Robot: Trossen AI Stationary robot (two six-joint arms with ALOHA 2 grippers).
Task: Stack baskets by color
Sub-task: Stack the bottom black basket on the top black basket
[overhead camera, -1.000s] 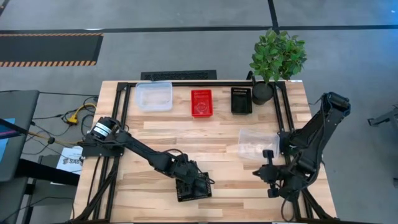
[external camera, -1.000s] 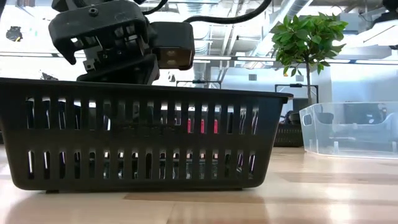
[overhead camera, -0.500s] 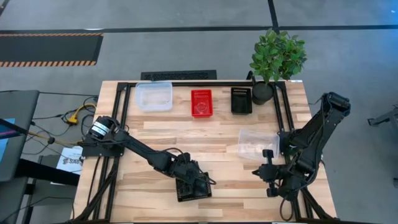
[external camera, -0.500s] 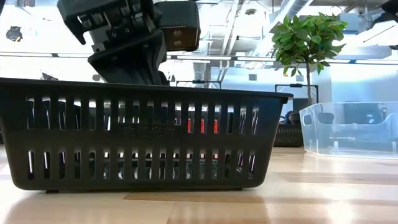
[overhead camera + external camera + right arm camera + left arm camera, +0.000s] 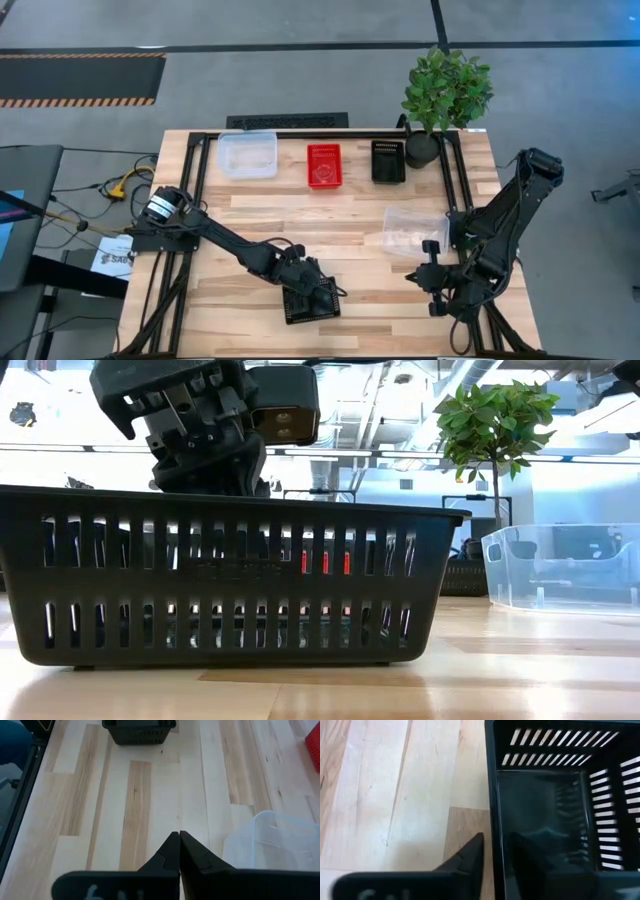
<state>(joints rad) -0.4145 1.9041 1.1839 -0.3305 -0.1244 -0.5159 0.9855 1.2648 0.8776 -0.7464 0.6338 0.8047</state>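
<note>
A black mesh basket rests on its bottom near the table's front edge. It fills the low view. My left gripper reaches down over its far side and is closing on its wall. My right gripper hangs shut and empty above the table's right front part. Beside it stands a clear basket. Along the far edge stand another clear basket, a red basket and a second black basket. My left gripper has the black basket's far wall between its fingers. One finger is outside the wall and the other is inside the basket. The fingers come slanting down from the table's left far side. The basket sits flat on the table.
A potted green plant stands at the far right corner beside the far black basket. Bare wood lies in the middle of the table. A black frame runs along the table's left, far and right sides.
My left gripper has rolled slightly above the black basket's far wall, and its fingers are closing on that wall. The basket has stayed where it was. My right arm has kept still.
</note>
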